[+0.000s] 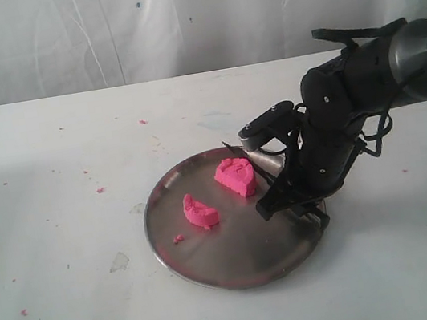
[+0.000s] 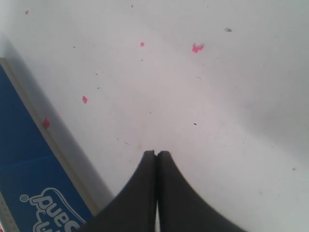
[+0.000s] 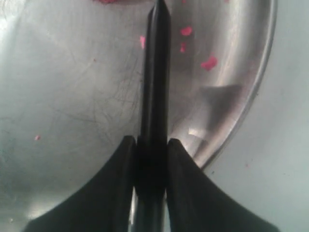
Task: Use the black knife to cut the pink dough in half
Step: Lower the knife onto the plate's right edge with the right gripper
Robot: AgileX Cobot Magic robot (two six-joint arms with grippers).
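**doughbot_fan:** White table (image 1: 56, 193), white curtain (image 1: 175, 20) behind, nothing fancy. The soft, bright pink dough (image 1: 236, 177) sits on the round shiny steel plate (image 1: 242, 240) as two chunks. The fatter one is near the plate's far side and the half-moon one (image 1: 200, 212) is closer to the middle, with clear metal between them. Looks like the cut is basically done?

**wristcam_nerd:** I'd say so, judging by that gap. The slim, pointed black knife (image 3: 155, 72) is pinched by its handle in the right gripper (image 3: 150, 140), jaws narrow and snug on it. The blade runs straight out over the plate toward the fatter chunk, and gripping the handle end like that keeps the fingers off the sticky stuff. Tiny pink crumbs (image 3: 209, 63) are scattered on the metal beside the blade.

**doughbot_fan:** Is the tip touching the dough?

**wristcam_nerd:** Can't tell. In the right wrist view the tip runs into the frame edge and only a pink sliver shows there. From the outside camera the arm hangs over the plate's right rim and hides most of the knife.

**doughbot_fan:** And the other arm?

**wristcam_nerd:** The left gripper (image 2: 156, 153) is parked well off the plate over bare table, fingers pressed together with nothing in them, probably just staying clear. There's a blue box (image 2: 24, 164) with white lettering next to it, cut off so I can't read it.
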